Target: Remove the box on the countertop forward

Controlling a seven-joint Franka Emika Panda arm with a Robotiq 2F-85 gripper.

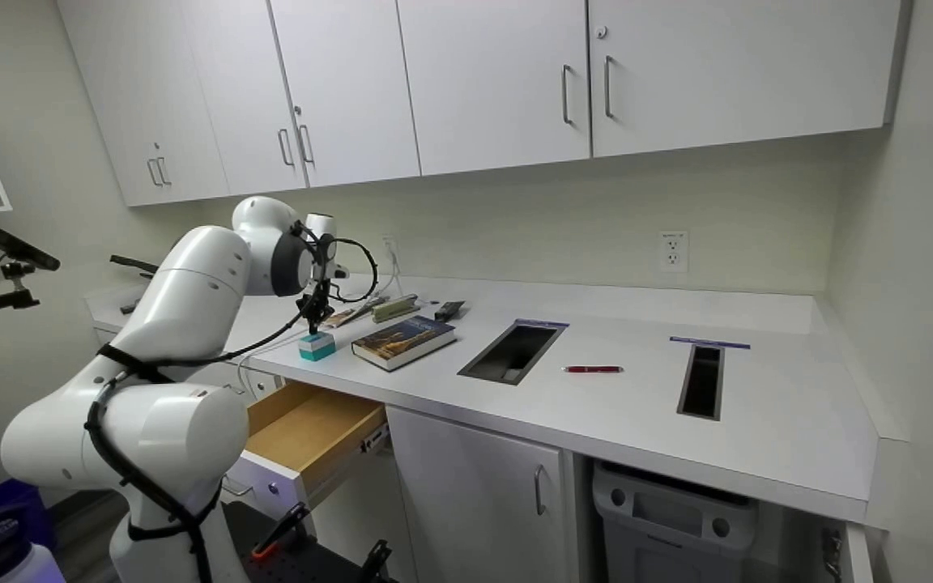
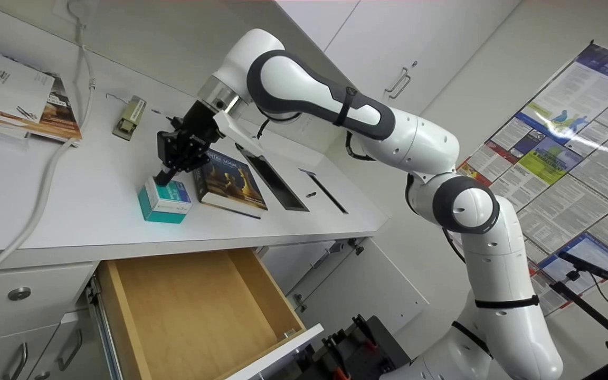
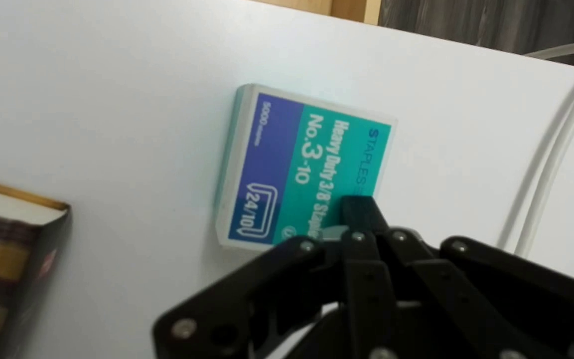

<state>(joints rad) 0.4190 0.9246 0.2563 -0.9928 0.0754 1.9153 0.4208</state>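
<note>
Firstly, the countertop point(image 1: 596, 414) seems to offer most room far past the book point(image 1: 406, 342), but the wide cutout point(image 1: 513, 354) interrupts it there. Below the front edge, lower than the book, the drawer point(image 2: 198, 311) stands pulled out, so a push over this edge could end inside it. A white cable point(image 3: 564, 154) lies on the opposite side of the book, well apart from it, and could catch a sliding thing. On this same side of the book, the gripper point(image 2: 164, 177) points down with its fingers point(image 3: 361, 212) brought together and nothing between them. Directly under its tip, near the book but apart from it, the teal box point(image 2: 165, 202) sits on the countertop; whether tip and top touch, I cannot tell. I expect it stiff, rather smooth, not fragile. Two opposite side walls are the better hold, not the flat top. Finally, its label point(image 3: 312, 167) says heavy-duty staples, so, if full, it is probably heavy for its size.
</note>
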